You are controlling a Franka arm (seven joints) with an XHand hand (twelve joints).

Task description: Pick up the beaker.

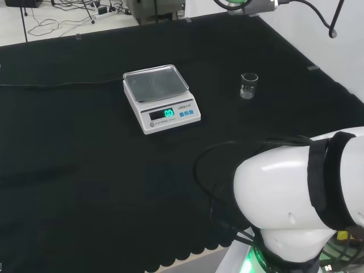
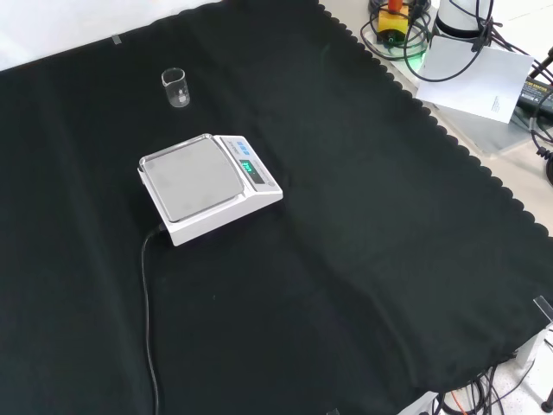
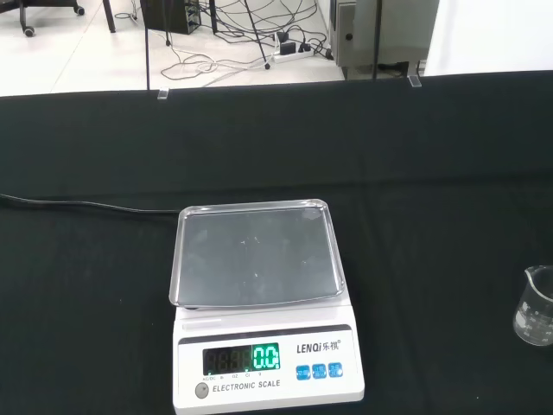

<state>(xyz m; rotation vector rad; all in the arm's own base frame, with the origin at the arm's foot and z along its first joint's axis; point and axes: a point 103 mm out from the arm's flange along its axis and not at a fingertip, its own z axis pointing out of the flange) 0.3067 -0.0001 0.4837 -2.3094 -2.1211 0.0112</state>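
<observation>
A small clear glass beaker (image 1: 248,85) stands upright on the black cloth, to the right of the white scale in the head view. The front view has the beaker (image 2: 175,87) farther off than the scale, near the cloth's far edge. It also stands at the edge of the wrist view (image 3: 537,306), beside the scale and apart from it. It looks empty. Nothing touches it.
A white electronic scale (image 1: 162,98) with a bare steel pan and a lit green display sits mid-cloth (image 2: 207,185) (image 3: 259,303). Its black cable (image 2: 147,311) runs off across the cloth. The arm's white link (image 1: 301,199) bulks at the head view's lower right.
</observation>
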